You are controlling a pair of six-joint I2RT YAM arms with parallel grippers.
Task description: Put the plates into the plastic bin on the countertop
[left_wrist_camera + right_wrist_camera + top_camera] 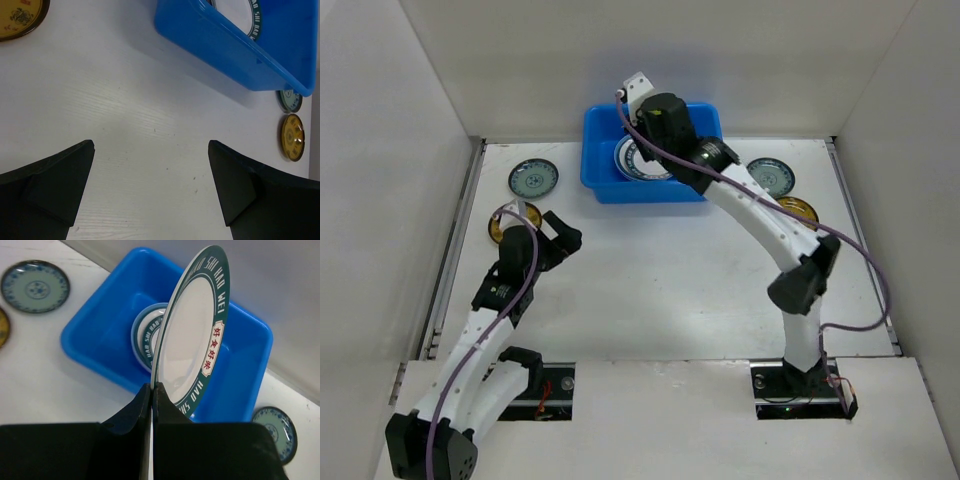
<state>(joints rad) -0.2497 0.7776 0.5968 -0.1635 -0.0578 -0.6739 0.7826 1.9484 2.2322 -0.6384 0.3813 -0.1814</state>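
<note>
Closest to the right wrist camera, the right gripper [151, 387] has its two black fingers pressed almost together on the edge of a white plate with a dark green rim [192, 340], holding it on edge, nearly upright and slightly tilted. That plate hangs over the blue bin [92, 337], which stands at the far middle of the white table [660, 280], close to the back wall. Inside the bin a second rimmed plate [142, 335] lies flat on the bottom, in the left half. The held plate seems to be clear of it, though the view is too steep to be sure. Four small plates rest on the table outside the bin. On the left, the left teal plate [533, 179] lies just beside the bin, and the left yellow-brown plate [498, 226] sits nearer, partly hidden by the left arm. On the right, the right teal plate [772, 176] lies near the bin's right end, with the right yellow-brown plate [798, 210] just nearer than it. The left gripper [151, 145] hovers low over bare table on the left side. Its fingers are spread wide with nothing between them, pointing toward the bin's near left corner and well short of it.
</note>
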